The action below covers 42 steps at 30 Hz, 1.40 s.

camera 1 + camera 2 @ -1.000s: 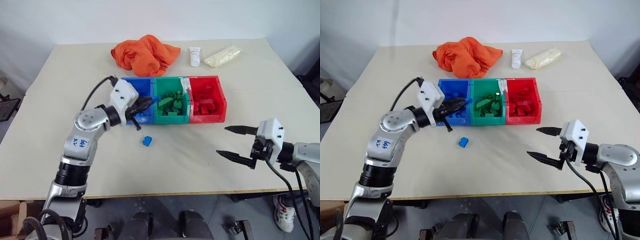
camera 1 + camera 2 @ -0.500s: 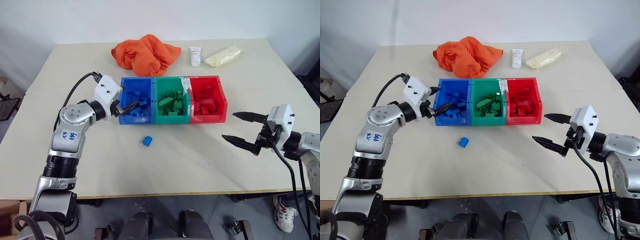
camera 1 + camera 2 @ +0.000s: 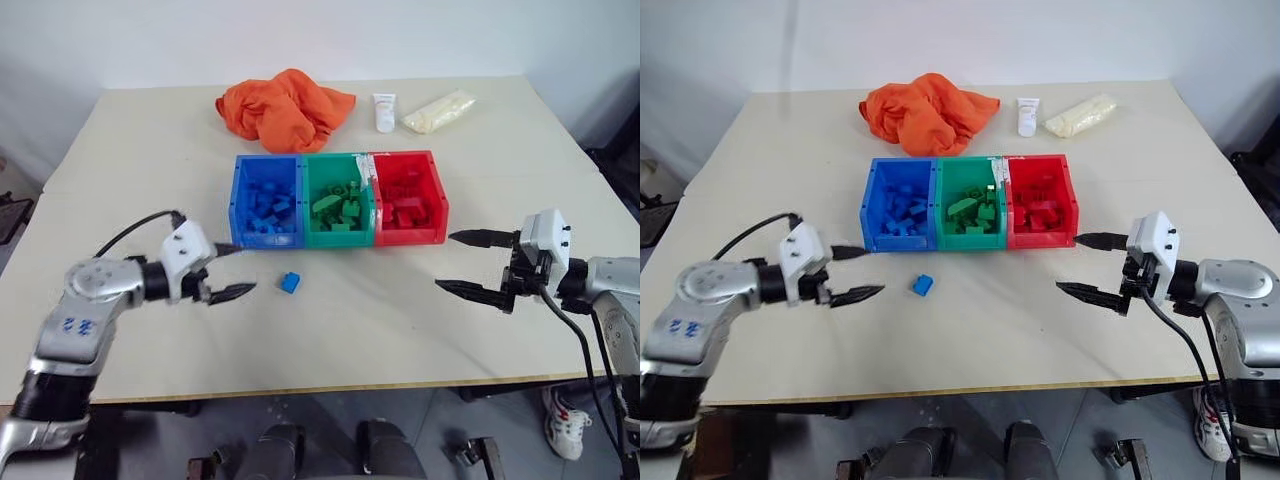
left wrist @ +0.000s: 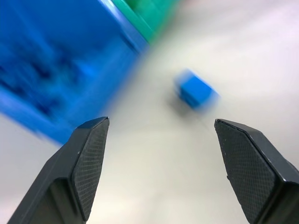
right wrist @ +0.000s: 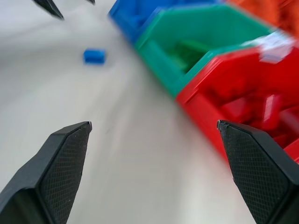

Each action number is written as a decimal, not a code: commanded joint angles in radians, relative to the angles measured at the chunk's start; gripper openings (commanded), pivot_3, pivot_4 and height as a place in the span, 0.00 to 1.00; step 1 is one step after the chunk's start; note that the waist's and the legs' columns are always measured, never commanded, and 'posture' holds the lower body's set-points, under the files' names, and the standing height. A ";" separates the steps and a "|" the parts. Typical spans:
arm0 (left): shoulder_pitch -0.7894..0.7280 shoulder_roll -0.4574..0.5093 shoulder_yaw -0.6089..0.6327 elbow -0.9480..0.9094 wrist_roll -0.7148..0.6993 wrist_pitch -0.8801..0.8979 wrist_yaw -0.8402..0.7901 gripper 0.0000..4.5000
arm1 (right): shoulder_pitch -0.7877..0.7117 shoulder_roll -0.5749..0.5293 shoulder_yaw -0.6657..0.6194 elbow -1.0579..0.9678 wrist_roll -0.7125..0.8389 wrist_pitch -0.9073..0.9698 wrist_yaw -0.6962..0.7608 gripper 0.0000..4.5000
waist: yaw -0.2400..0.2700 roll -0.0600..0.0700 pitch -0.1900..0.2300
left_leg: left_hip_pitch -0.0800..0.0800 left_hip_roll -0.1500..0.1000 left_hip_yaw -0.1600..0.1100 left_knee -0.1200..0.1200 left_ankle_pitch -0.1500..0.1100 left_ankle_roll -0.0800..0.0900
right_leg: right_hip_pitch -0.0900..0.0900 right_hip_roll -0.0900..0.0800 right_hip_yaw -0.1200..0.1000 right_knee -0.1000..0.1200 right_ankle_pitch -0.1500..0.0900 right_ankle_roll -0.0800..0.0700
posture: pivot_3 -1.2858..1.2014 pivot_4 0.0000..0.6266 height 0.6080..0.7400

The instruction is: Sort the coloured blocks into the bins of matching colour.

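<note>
The left tool (image 3: 228,271), now drawn back from the blue bin (image 3: 266,203) with jaws spread and empty, is aimed at the last loose block (image 3: 290,283); right tool (image 3: 474,264) spread, idle.

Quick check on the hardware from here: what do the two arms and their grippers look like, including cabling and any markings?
Both arms are silver-grey metal with black joint rings. Each wrist carries a white housing, and each gripper, left gripper and right gripper, has two black pointed fingers with cross-hatched inner pads. A black cable loops along each forearm. The left arm bears a white label with blue handwriting, too small to read.
</note>
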 commanded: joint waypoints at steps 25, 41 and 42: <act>0.136 -0.034 0.005 -0.030 0.017 -0.133 -0.054 0.85 | 0.001 -0.050 -0.018 0.012 0.023 -0.054 0.163 1.00 | 0.003 0.002 0.001 | 0.001 0.003 0.000 -0.002 -0.001 -0.001 | 0.001 0.001 -0.002 -0.003 0.001 -0.003 | 0.52 0.24 1.00; -0.159 -0.368 -0.240 0.228 0.241 -0.245 0.239 0.85 | 0.117 -0.043 -0.075 -0.103 0.042 -0.020 0.050 1.00 | 0.013 0.002 0.000 | 0.000 0.003 0.002 0.004 -0.001 -0.002 | 0.000 0.003 -0.003 0.001 0.001 -0.003 | 0.52 0.24 1.00; -0.169 -0.369 -0.250 0.244 0.246 -0.249 0.229 0.81 | 0.121 -0.042 -0.077 -0.108 0.042 -0.017 0.046 1.00 | 0.015 0.002 0.000 | 0.000 0.003 0.002 0.004 -0.001 -0.002 | 0.000 0.003 -0.003 0.001 0.001 -0.003 | 0.52 0.24 1.00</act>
